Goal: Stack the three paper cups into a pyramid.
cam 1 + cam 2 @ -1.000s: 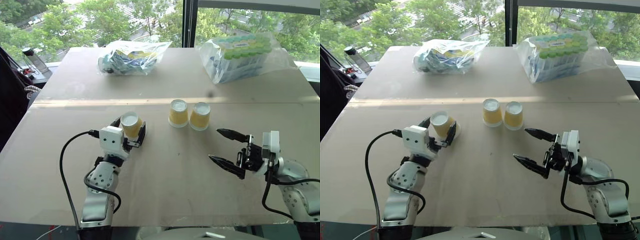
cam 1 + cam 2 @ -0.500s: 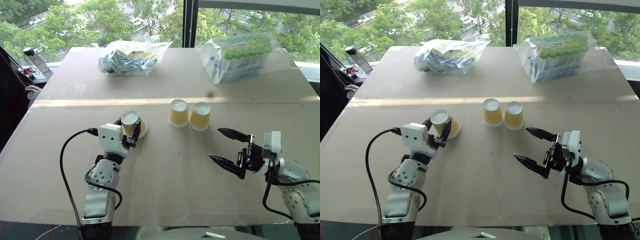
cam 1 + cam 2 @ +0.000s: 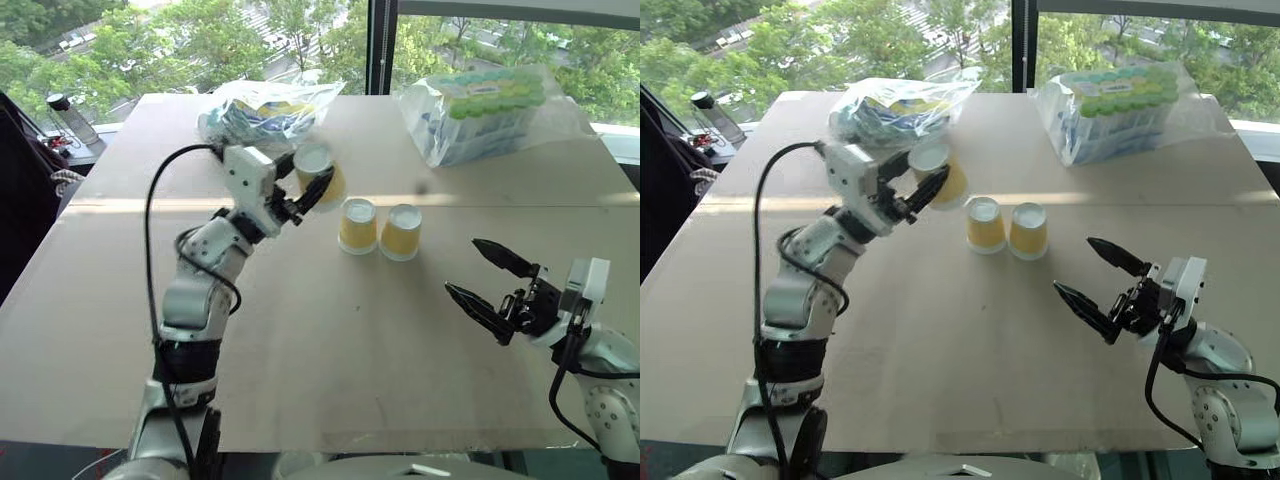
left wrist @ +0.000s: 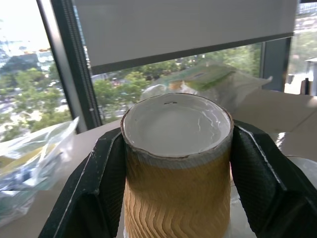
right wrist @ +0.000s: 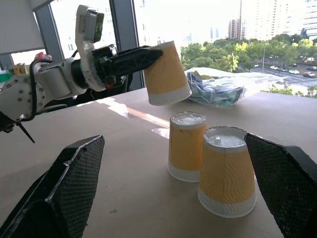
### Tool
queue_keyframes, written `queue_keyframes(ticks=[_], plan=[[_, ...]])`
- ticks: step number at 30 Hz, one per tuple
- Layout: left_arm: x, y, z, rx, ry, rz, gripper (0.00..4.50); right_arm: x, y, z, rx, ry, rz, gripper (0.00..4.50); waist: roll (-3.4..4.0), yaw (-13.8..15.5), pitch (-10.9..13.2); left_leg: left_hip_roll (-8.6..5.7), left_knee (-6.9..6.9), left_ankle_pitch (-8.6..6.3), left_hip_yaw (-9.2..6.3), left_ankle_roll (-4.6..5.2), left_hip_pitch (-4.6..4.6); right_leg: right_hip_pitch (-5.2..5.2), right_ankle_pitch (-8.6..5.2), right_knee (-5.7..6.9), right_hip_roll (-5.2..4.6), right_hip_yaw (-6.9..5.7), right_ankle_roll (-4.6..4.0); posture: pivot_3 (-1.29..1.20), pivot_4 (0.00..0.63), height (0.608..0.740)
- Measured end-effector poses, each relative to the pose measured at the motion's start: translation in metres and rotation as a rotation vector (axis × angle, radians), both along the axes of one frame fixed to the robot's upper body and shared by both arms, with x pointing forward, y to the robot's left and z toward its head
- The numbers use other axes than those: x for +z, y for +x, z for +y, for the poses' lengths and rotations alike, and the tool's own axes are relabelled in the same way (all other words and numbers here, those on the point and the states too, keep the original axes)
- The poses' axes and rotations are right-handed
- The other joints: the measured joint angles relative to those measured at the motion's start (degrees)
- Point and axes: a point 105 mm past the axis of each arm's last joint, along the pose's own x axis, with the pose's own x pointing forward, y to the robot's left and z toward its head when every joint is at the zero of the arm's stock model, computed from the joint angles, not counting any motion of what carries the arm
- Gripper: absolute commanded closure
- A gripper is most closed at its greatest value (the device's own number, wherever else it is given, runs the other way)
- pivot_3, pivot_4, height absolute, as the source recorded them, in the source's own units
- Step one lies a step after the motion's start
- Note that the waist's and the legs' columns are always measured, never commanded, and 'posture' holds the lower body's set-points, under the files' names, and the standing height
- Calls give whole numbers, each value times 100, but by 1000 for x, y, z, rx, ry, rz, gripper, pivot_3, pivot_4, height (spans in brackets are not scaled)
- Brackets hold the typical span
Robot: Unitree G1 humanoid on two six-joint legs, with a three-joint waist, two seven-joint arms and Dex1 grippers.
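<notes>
two cups (image 3: 378, 229) upside down, touching, on bench (image 3: 320, 350); left tool (image 3: 312, 187) clamps third cup (image 3: 320, 168) aloft beside them; right tool (image 3: 492, 280) gapes empty; two bags (image 3: 262, 112) behind.

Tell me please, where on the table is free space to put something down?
The near half of the table is bare, between the left arm and the right gripper. It is crowded around the two standing cups and beside both bags at the window edge.

A pale table (image 3: 330, 390) stands before sunlit windows (image 3: 440, 30) (green trees beyond).
</notes>
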Motion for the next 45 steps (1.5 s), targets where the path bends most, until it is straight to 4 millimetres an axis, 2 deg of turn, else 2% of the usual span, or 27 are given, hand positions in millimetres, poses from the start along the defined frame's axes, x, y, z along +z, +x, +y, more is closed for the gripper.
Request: queue_keyframes(ticks=[1, 3, 9, 12, 19, 24, 37, 39, 40, 41, 42, 45], plan=[[11, 4, -10, -40, 7, -20, 1909, 1, 0, -1, -12, 8, -5, 0, 0, -33, 0, -2, 5, 0, 4, 0, -1, 2, 0, 1, -2, 4, 1, 0, 150, 740], [20, 4, -23, -98, 11, -38, 1909, 1, -1, -3, -33, 11, -3, 0, 1, -86, -1, -15, 5, 0, 6, 1, 3, 3, 2, 0, -4, 28, 4, 0, 150, 740], [-2, 3, -53, -258, 100, 49, 1909, -3, -2, -8, -82, 3, 1, 0, 1, -151, 0, -18, 4, 0, -1, 1, 1, -7, 2, 7, -3, 29, 5, 0, 150, 740], [-1, 1, -59, -298, 128, 51, 1909, 0, -3, -7, -90, 2, -9, 0, 0, -152, 0, -18, 6, 0, -1, 1, 1, -7, 3, 7, -4, 30, 6, 0, 150, 740], [-2, 3, -52, -279, 183, 60, 1909, 5, -3, -7, -115, 8, -23, 0, 0, -149, 0, -18, 8, 0, -1, 1, 0, -11, 4, 7, -4, 30, 7, 0, 150, 740], [-11, 0, -42, -262, 202, 89, 1909, 6, -3, -7, -115, 11, -27, 0, 0, -149, 0, -18, 10, 0, -1, 1, -1, -11, 4, 7, -4, 30, 7, 0, 150, 740], [-13, -2, -42, -251, 190, 106, 1909, 9, -2, -6, -104, 17, -31, 0, 0, -131, 0, -19, 19, -1, -2, 1, -1, -10, 5, 10, -4, 30, 9, 0, 150, 740], [-12, -1, -42, -247, 185, 106, 1036, 10, -2, -6, -106, 17, -34, 0, 0, -131, 0, -19, 20, -1, -2, 1, -2, -10, 5, 10, -4, 29, 10, 0, 150, 740], [-12, -1, -43, -248, 181, 107, 780, 11, -2, -5, -107, 18, -36, 0, 0, -130, 0, -19, 20, -1, -2, 1, -2, -10, 5, 10, -4, 29, 10, 0, 150, 740], [-12, -1, -44, -249, 177, 107, 262, 12, -2, -5, -109, 19, -37, 0, 0, -130, 0, -19, 20, 0, -2, 1, -2, -9, 5, 10, -4, 30, 10, 0, 150, 740], [-13, -1, -44, -248, 170, 109, 102, 12, -1, -5, -111, 20, -36, 0, 0, -130, 0, -19, 21, -1, -2, 1, -2, -9, 5, 10, -4, 30, 10, 0, 150, 740], [-12, 0, -42, -236, 142, 107, 102, 12, -1, -5, -111, 20, -36, 0, 0, -130, 0, -19, 22, 0, -2, 1, -2, -10, 5, 10, -4, 29, 10, 0, 150, 740]])
